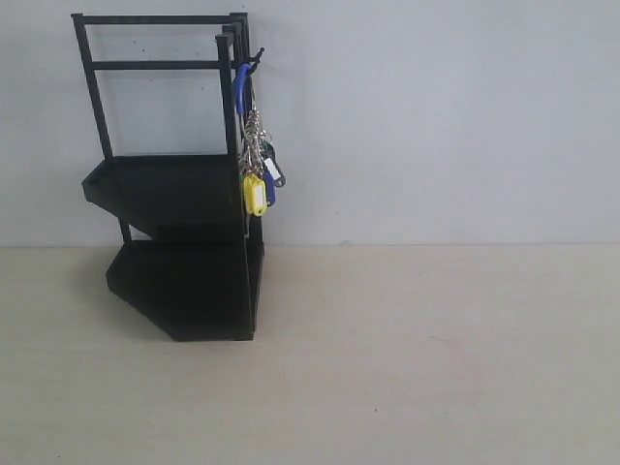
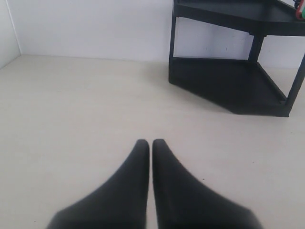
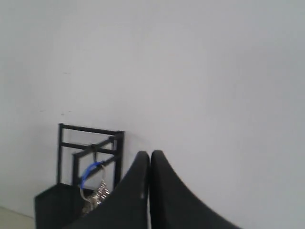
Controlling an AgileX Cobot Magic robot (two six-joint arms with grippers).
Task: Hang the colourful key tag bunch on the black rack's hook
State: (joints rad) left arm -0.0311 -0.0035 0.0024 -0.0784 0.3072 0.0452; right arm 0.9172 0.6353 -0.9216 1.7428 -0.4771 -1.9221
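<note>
The black rack (image 1: 179, 194) stands on the table at the left, against the pale wall. From the hook (image 1: 255, 58) at its top right corner post hangs the colourful key tag bunch (image 1: 258, 155), blue sleeve uppermost, yellow and blue tags lowest. No gripper shows in the exterior view. My left gripper (image 2: 150, 143) is shut and empty low over the table, with the rack's trays (image 2: 238, 81) ahead of it. My right gripper (image 3: 149, 155) is shut and empty, apart from the rack (image 3: 90, 157), where the bunch (image 3: 93, 188) hangs.
The pale wooden tabletop (image 1: 417, 349) stretches in front of and to the right of the rack. A plain light wall (image 1: 436, 116) stands behind it.
</note>
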